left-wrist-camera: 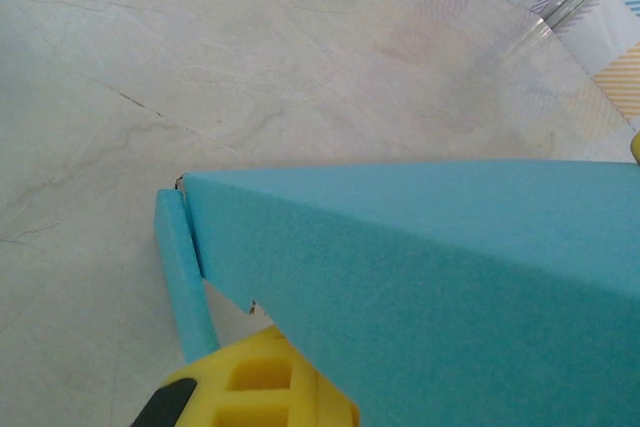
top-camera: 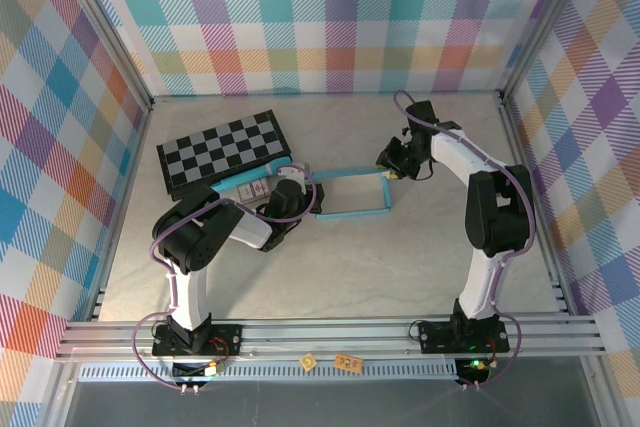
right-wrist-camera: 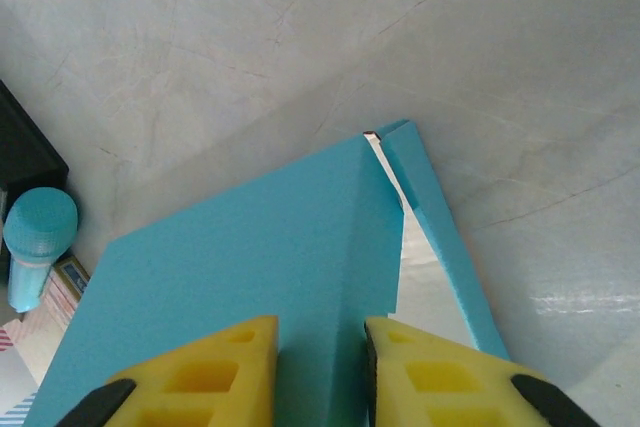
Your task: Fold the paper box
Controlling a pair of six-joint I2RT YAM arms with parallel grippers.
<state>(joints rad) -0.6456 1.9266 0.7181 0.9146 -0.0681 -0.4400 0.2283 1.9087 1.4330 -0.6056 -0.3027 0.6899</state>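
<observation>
From the overhead camera I see the paper box [top-camera: 350, 213] lying near the middle of the desk [top-camera: 350, 272], a shallow turquoise frame with a pale inside, its long sides running left to right. The checkerboard [top-camera: 222, 150] sits beyond and to the left of it, apart from the box.

My left gripper [top-camera: 297, 187] is at the box's left end. On the left wrist camera the box's blue panel [left-wrist-camera: 450, 277] crosses the lower right, with one yellow finger [left-wrist-camera: 255, 387] under its edge. That gripper is closed on the cardboard.

My right gripper [top-camera: 390, 171] is at the box's right end. On its wrist camera both yellow fingers [right-wrist-camera: 215, 367] stand on either side of a crease in the blue panel [right-wrist-camera: 250, 247], and the gripper [right-wrist-camera: 320, 332] straddles it. I cannot tell whether the fingers press on the cardboard. A small light-blue cylinder [right-wrist-camera: 40, 232] lies at the left edge of that view.
</observation>
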